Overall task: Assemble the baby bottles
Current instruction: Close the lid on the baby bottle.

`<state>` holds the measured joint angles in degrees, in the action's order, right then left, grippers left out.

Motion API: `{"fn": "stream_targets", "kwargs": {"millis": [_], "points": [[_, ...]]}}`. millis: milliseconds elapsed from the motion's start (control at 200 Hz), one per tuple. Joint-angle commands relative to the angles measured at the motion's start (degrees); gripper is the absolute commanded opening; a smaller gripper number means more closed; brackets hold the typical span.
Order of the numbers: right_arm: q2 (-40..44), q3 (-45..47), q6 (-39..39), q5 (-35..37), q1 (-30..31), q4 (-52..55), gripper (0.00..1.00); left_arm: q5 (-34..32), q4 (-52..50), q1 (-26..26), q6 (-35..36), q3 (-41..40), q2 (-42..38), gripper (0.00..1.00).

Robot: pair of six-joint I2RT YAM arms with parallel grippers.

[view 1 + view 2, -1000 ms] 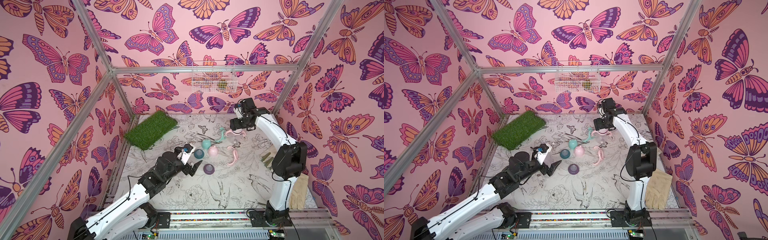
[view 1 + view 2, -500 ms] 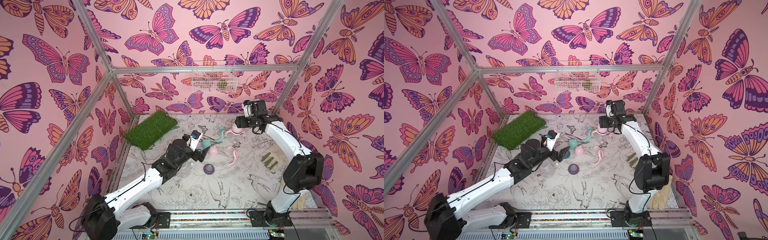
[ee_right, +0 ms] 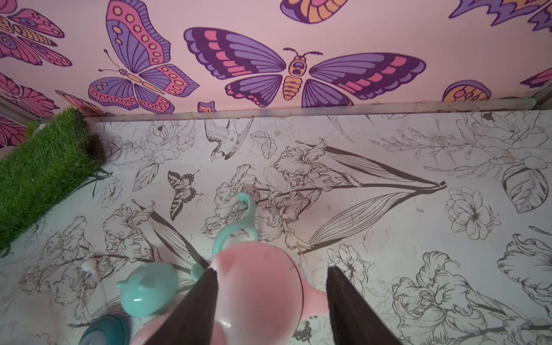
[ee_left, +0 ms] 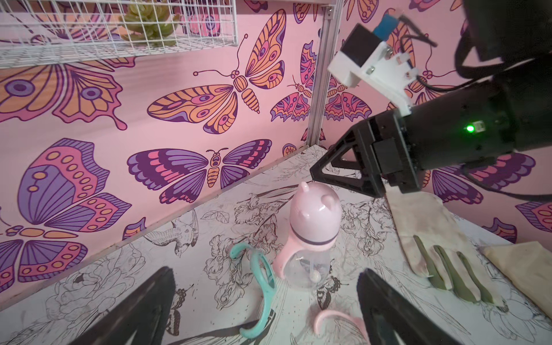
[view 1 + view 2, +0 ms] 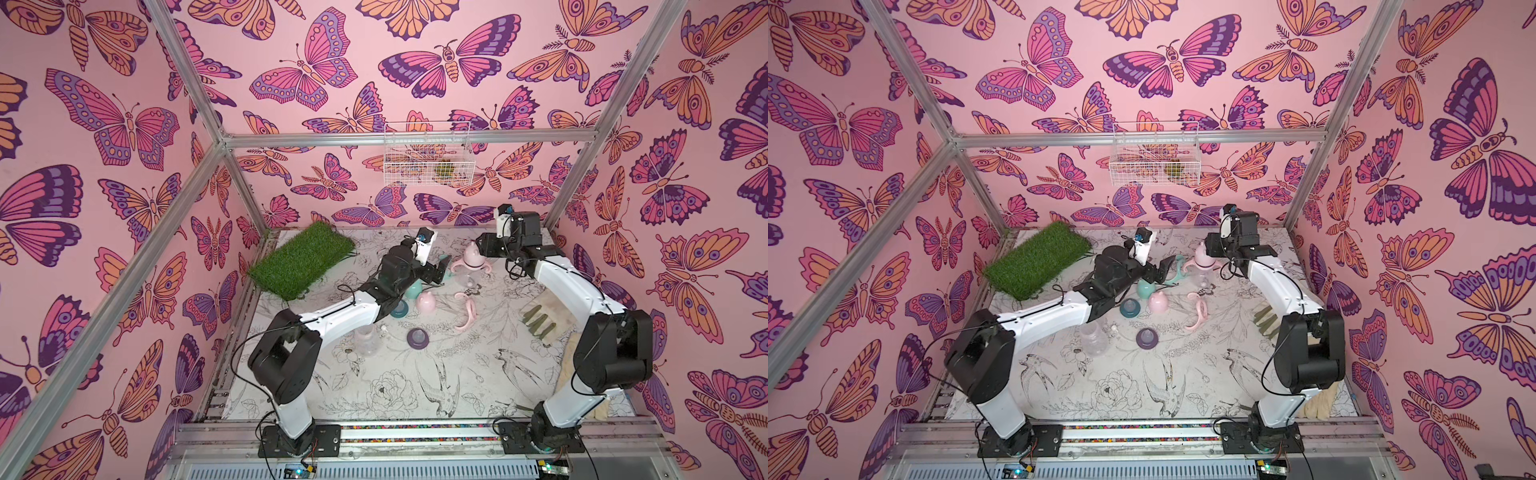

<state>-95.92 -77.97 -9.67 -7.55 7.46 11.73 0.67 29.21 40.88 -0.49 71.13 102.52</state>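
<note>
**A:** Progress?

**B:** One of three done. Built bottle (image 5: 471,266), with pink handles and eared cap on, stands upright near the far edge of the worktop (image 5: 415,386).

**A:** What's loose?

**B:** Mid-worktop: teal cap (image 5: 414,289), pink cap (image 5: 427,302), teal collar (image 5: 400,309), purple collar (image 5: 417,338), pink ring (image 5: 467,309). Bare clear bottle (image 5: 368,340) lies leftward. No third bottle seen.

**A:** Jaws?

**B:** Right gripper (image 3: 270,268): jaws part-open astride the built bottle's cap, one side clear, no grip. Left gripper (image 4: 265,274): jaws wide, empty, teal ring (image 4: 263,277) just ahead.
</note>
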Motion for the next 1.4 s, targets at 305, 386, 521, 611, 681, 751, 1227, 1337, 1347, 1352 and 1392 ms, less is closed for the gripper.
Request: {"fn": "stream_targets", "kwargs": {"millis": [305, 386, 521, 611, 681, 751, 1227, 1337, 1347, 1352, 1392], "points": [[2.14, 4.38, -2.1, 0.58, -0.52, -7.67, 0.54, 3.37, 4.4, -0.28, -1.29, 16.17, 14.98, 0.93], [2.07, 5.0, -2.23, 0.73, -0.47, -8.06, 0.53, 3.96, 4.34, -0.28, -2.15, 18.22, 17.29, 0.93], [1.48, 5.63, -2.23, 0.57, -0.45, -8.28, 0.53, 5.45, 4.7, -0.28, -3.57, 20.49, 20.3, 0.92], [1.33, 6.29, -2.46, 0.92, -0.46, -9.05, 0.53, 5.92, 4.69, -0.23, -4.25, 22.03, 22.29, 0.91], [1.18, 6.51, -2.54, 0.82, -0.47, -9.27, 0.52, 6.08, 4.54, -0.27, -4.91, 23.05, 23.47, 0.91], [1.1, 6.68, -2.47, 0.7, -0.52, -9.24, 0.52, 6.32, 4.65, -0.19, -5.5, 23.87, 24.61, 0.91], [1.92, 12.94, -4.93, 1.49, -0.42, -12.19, 0.45, 6.72, 4.87, 0.43, -7.42, 28.36, 29.26, 0.91], [1.81, 13.91, -5.83, 1.72, -0.17, -12.49, 0.42, 6.87, 4.06, 0.67, -7.33, 29.44, 29.84, 0.91], [1.81, 14.09, -5.94, 1.75, -0.15, -12.66, 0.42, 6.89, 4.05, 0.68, -7.29, 29.53, 29.91, 0.91], [1.84, 14.17, -5.96, 1.75, -0.11, -12.72, 0.42, 6.89, 4.03, 0.69, -7.26, 29.56, 29.96, 0.91], [1.8, 14.64, -6.21, 1.9, 0.02, -13.07, 0.41, 6.89, 3.92, 0.78, -7.25, 29.67, 30.18, 0.91]]}}
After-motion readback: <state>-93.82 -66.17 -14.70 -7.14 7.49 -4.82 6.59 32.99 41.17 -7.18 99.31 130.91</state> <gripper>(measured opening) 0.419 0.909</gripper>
